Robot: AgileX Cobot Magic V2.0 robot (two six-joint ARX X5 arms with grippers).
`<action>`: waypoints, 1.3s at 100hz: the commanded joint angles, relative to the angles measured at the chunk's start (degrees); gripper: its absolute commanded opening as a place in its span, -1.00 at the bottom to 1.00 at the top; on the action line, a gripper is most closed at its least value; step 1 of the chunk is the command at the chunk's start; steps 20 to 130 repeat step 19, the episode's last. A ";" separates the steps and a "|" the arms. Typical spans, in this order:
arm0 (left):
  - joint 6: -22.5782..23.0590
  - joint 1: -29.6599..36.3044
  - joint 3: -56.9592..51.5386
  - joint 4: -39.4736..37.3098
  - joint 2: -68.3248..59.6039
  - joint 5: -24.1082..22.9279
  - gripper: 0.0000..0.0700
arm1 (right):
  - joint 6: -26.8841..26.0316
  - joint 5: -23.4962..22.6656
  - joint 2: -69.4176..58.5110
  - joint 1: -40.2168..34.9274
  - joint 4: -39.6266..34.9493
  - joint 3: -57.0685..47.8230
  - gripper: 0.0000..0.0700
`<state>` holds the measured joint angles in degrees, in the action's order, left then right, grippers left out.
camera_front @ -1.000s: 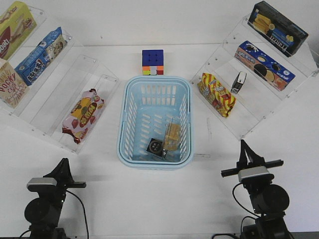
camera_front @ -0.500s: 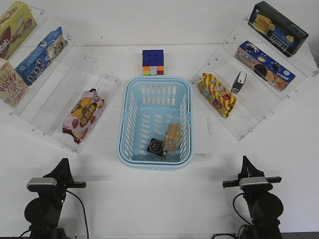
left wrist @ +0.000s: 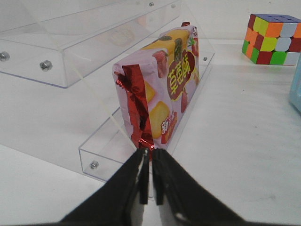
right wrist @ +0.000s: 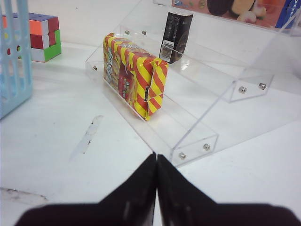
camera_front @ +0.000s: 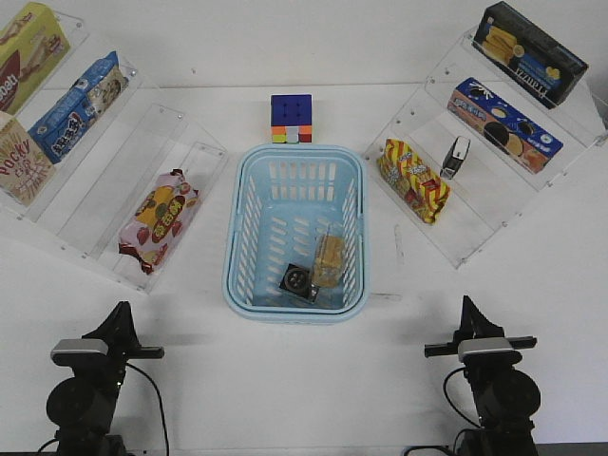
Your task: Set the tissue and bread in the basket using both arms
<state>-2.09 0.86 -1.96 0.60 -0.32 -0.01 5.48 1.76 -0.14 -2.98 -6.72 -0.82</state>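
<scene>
1. now our right arm has stayed practically still since a moment ago and sits low, so we think the job is done.
2. the tissue (camera_front: 296, 280) and the bread (camera_front: 330, 259) lie side by side in the basket (camera_front: 243, 296), well ahead of both grippers.
3. our left gripper (left wrist: 146, 175) is almost pinched together and holds nothing.
4. our right gripper (right wrist: 156, 178) is pressed together and holds nothing too.

Puzzle cube (camera_front: 291, 119) on table; red-yellow striped bag (camera_front: 412, 180) on right shelf; strawberry snack bag (camera_front: 159, 219) on left shelf.
</scene>
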 commanded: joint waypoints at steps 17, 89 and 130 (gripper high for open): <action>0.50 -0.15 1.16 -0.63 0.13 0.07 -1.00 | -0.98 0.17 0.09 -0.04 0.68 0.11 -1.00; 0.50 -0.15 1.16 -0.63 0.13 0.07 -1.00 | -0.98 0.17 0.09 -0.04 0.68 0.11 -1.00; 0.50 -0.15 1.16 -0.63 0.13 0.07 -1.00 | -0.98 0.17 0.09 -0.04 0.68 0.11 -1.00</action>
